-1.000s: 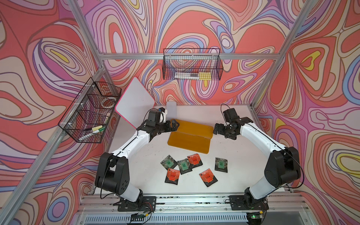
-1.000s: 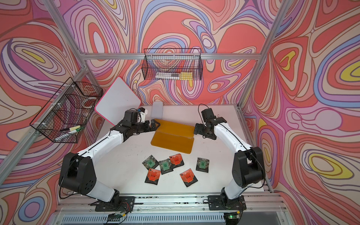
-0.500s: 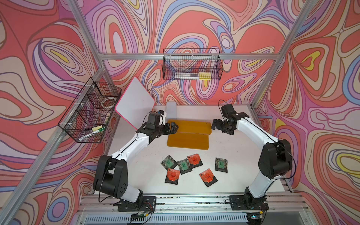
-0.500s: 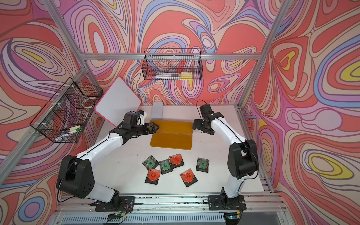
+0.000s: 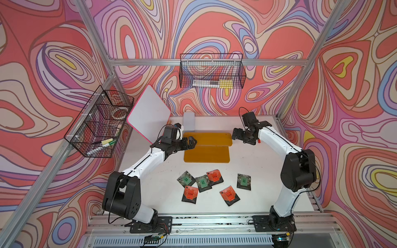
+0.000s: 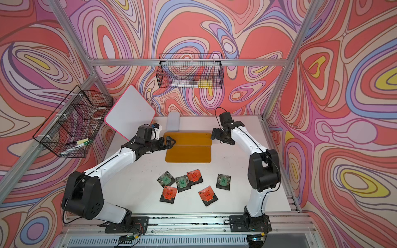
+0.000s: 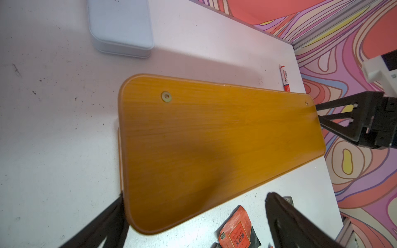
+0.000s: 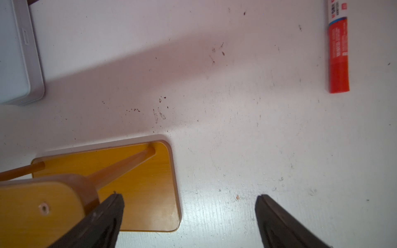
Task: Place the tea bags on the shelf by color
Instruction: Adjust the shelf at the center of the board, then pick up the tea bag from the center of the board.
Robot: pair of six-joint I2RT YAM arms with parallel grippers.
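Mustard-yellow two-step shelf (image 5: 207, 150) at rear centre of the white tabletop (image 5: 264, 171). Six tea bags (image 5: 203, 183), three green and three orange-red, lie loose in front of it. Left pincer (image 5: 193, 142) and right pincer (image 5: 235, 136), both wide open and empty, flank the upper board's ends. Swirl-patterned walls (image 5: 214, 32) enclose.

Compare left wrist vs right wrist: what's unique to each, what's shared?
Left wrist only: the full top of the shelf, an orange-red tea bag on the table, and the right gripper, open, beside the shelf's far end. Right wrist only: the lower board face-on and the slanted legs under the shelf's top. Shared: the shelf, the red marker, the pale box, the table.
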